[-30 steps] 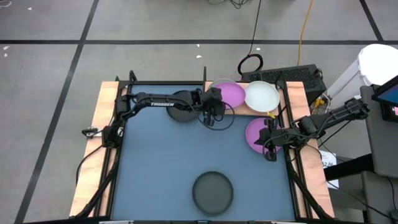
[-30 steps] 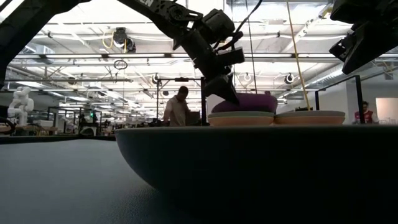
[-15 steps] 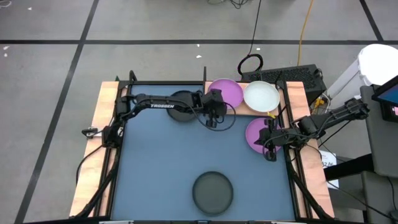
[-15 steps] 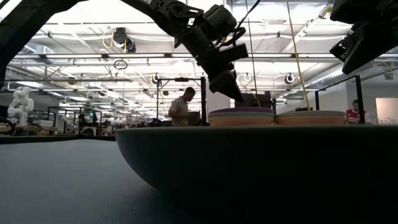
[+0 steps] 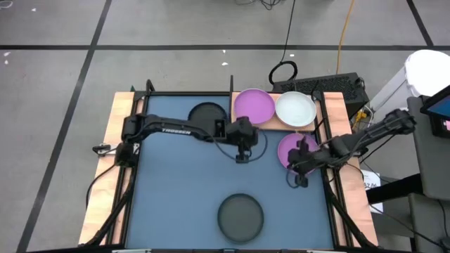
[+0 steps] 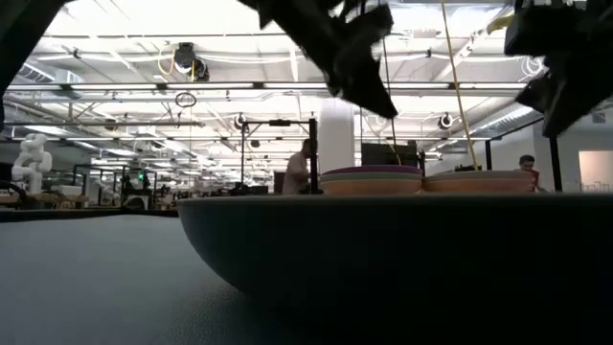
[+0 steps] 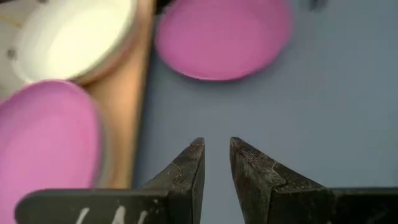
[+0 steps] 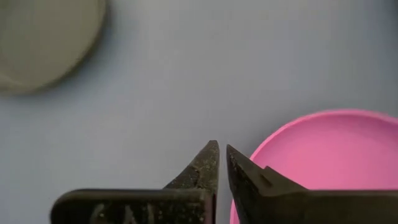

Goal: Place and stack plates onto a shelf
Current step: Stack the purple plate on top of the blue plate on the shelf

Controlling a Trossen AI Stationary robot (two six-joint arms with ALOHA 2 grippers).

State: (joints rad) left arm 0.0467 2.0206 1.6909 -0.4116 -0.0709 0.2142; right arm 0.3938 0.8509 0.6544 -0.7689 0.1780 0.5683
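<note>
On the wooden shelf (image 5: 271, 126) at the mat's far right, a purple plate (image 5: 254, 105) tops one stack (image 6: 374, 179) and a pale plate (image 5: 295, 109) tops the other (image 6: 476, 180). Another purple plate (image 5: 290, 149) lies on the mat. One black plate (image 5: 206, 114) lies at the far side and another (image 5: 240, 216) near the front edge. My left gripper (image 5: 242, 153) hovers over bare mat near the shelf, its fingers (image 7: 216, 149) a narrow gap apart and empty. My right gripper (image 5: 299, 177) is shut and hangs over the near rim (image 8: 323, 158) of the purple plate on the mat.
The blue mat (image 5: 176, 190) has bare room in its middle and left. Black frame rails (image 5: 329, 190) run along the table's sides. A cable loop (image 5: 283, 72) and a dark box (image 5: 330, 86) lie beyond the far edge. People stand in the room behind (image 6: 299, 172).
My left gripper has let go of the purple plate, which was tilted and now lies flat on the shelf's left stack. That gripper has then drawn back toward the near edge and risen. My right gripper has shifted slightly toward the table's near left.
</note>
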